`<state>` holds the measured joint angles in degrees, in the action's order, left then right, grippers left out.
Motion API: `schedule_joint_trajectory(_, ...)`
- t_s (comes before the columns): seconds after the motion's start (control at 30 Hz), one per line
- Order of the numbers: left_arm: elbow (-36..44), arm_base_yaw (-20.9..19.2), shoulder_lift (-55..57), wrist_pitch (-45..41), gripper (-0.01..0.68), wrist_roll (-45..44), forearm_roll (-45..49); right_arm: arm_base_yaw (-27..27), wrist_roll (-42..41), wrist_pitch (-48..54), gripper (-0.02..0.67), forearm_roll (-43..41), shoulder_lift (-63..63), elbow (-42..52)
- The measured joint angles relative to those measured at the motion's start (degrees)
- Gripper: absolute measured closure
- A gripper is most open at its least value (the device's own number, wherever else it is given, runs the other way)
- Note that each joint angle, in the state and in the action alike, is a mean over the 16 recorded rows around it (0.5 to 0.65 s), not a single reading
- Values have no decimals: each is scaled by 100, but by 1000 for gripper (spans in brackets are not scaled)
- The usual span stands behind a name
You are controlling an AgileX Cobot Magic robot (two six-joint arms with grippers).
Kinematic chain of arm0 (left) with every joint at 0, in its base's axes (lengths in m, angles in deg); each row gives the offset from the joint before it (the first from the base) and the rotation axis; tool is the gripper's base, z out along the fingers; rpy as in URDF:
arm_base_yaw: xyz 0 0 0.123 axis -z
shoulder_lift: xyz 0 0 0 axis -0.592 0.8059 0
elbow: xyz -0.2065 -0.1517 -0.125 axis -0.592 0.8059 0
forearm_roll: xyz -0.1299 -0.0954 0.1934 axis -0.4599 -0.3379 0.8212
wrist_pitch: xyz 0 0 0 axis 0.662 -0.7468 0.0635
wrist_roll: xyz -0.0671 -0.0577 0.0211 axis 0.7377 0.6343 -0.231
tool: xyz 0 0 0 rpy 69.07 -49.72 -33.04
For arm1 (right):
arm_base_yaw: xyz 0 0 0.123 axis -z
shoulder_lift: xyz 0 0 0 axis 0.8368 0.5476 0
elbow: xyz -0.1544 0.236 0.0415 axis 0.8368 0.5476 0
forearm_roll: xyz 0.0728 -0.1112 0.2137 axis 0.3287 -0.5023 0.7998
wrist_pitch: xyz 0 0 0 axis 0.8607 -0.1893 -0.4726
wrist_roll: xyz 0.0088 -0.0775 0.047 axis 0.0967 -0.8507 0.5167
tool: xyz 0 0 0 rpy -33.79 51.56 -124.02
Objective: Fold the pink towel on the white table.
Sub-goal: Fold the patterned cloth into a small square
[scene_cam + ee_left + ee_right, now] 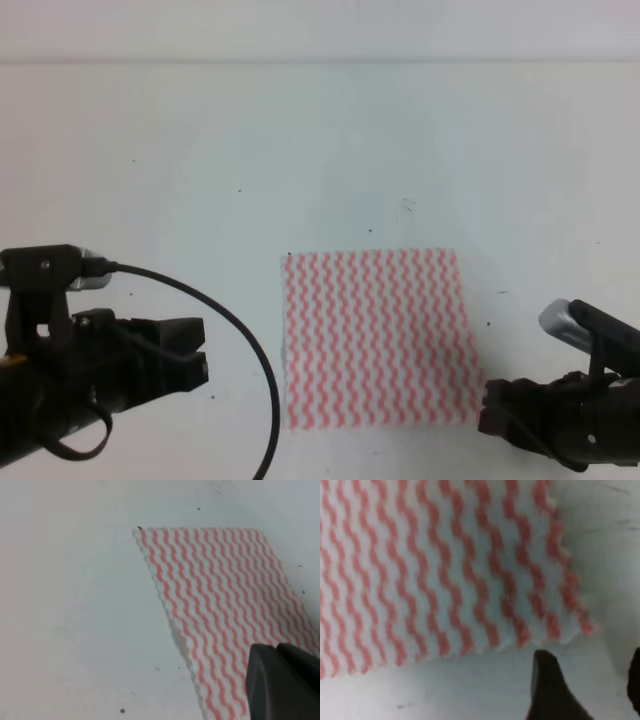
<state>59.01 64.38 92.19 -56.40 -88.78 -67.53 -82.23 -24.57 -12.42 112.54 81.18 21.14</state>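
Pink towel (375, 338) flat on white table (300, 150), between spread left claw (195, 350) and spread right claw (587, 680).

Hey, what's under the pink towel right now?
The towel lies flat on the white table, whose bare surface surrounds it. No bulge shows, but what it covers is hidden.

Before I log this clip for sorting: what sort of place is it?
Likely a lab or test bench, not a home: a bare white table, one pink towel lying flat, and two black robot arms, left claw and right claw, at its sides.
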Motion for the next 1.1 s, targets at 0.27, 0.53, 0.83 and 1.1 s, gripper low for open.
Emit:
schedule_joint_trajectory(0.27,0,0,-3,-43,676,0,0,1,-22,76,331,-38,352,-222)
schedule_joint_trajectory(0.53,0,0,-3,-110,676,-1,0,3,-31,134,341,-83,628,-343)
schedule_joint_trajectory(0.83,1,1,14,-129,676,-6,0,2,-88,167,401,-95,853,-405)
schedule_joint_trajectory(1.1,2,2,28,-136,677,-16,5,0,-142,180,500,-80,983,-481)
